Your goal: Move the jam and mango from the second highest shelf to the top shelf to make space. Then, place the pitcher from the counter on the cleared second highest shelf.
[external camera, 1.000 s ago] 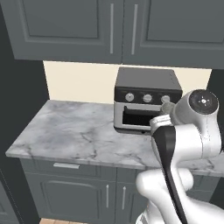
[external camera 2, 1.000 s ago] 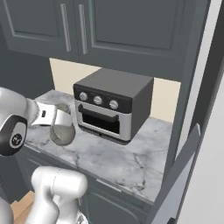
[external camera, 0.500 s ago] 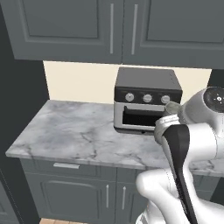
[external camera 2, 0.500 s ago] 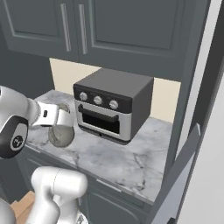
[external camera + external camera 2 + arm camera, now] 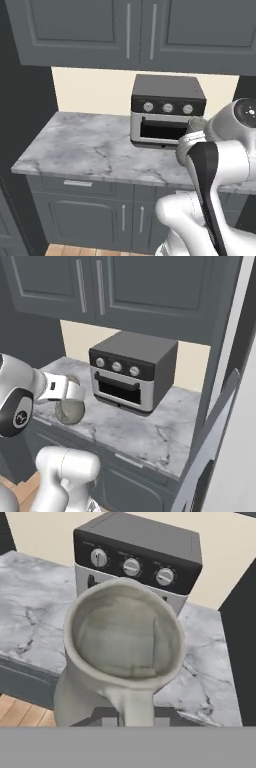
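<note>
A: Entry, pitcher. Where is it?

B: The pitcher (image 5: 120, 657) is up off the counter (image 5: 90, 150), carried at the end of the arm. From the hand camera its flared mouth faces the lens, so the hollow inside is plain to see, with the handle running down toward the bottom edge. In the right base view the round belly (image 5: 69, 411) hangs under the white wrist, over the near left part of the marble. In the left base view just a bit of the rim (image 5: 196, 123) shows past the arm's joint, in front of the toaster oven (image 5: 167, 112).

A: State of the gripper?

B: The gripper (image 5: 75, 392) is closed on the pitcher. The hold seems to be at the handle or rim; the exact contact is hidden by the jug itself.

A: Is the pitcher touching the oven?

B: Cannot tell from the left base view, where they overlap. In the right base view the jug sits clearly to the left of the oven and nearer, with bare marble between.

A: Surroundings?

B: Dark grey upper cabinets (image 5: 140, 30) above, a cream back wall (image 5: 95, 92) behind the oven, dark grey lower cabinets (image 5: 90, 215) beneath the slab. A grey door edge (image 5: 210, 446) stands at the right of the right base view.
</note>
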Available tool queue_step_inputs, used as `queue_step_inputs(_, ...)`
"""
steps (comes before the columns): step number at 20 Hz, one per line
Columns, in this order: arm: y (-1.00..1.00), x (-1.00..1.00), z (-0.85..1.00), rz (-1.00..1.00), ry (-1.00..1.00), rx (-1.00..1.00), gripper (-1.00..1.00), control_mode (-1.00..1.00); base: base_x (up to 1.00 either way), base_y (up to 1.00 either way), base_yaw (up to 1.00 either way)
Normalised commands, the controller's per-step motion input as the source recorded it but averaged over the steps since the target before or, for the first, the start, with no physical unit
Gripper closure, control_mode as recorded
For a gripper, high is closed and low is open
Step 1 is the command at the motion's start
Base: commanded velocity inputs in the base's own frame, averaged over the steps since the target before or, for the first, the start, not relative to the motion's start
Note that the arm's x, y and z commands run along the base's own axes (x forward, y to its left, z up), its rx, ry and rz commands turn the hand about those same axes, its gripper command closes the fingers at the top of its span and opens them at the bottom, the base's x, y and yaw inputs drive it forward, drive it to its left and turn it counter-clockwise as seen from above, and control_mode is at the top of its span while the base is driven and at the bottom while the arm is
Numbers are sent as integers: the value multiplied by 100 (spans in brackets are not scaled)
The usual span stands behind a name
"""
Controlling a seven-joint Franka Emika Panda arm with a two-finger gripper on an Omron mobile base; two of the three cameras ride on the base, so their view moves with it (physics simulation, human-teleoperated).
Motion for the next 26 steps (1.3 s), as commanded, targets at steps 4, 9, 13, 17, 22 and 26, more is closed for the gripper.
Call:
queue_step_inputs(4,0,0,0,0,0,0,100,100,-91,51,-19)
queue_step_inputs(9,0,0,0,0,0,0,100,100,-100,34,-35)
queue_step_inputs(13,0,0,0,0,0,0,100,100,-100,17,-50)
queue_step_inputs(17,0,0,0,0,0,0,100,100,-86,13,-56)
queue_step_inputs(22,0,0,0,0,0,0,100,100,-27,-12,-50)
queue_step_inputs(26,0,0,0,0,0,0,100,100,2,-47,-19)
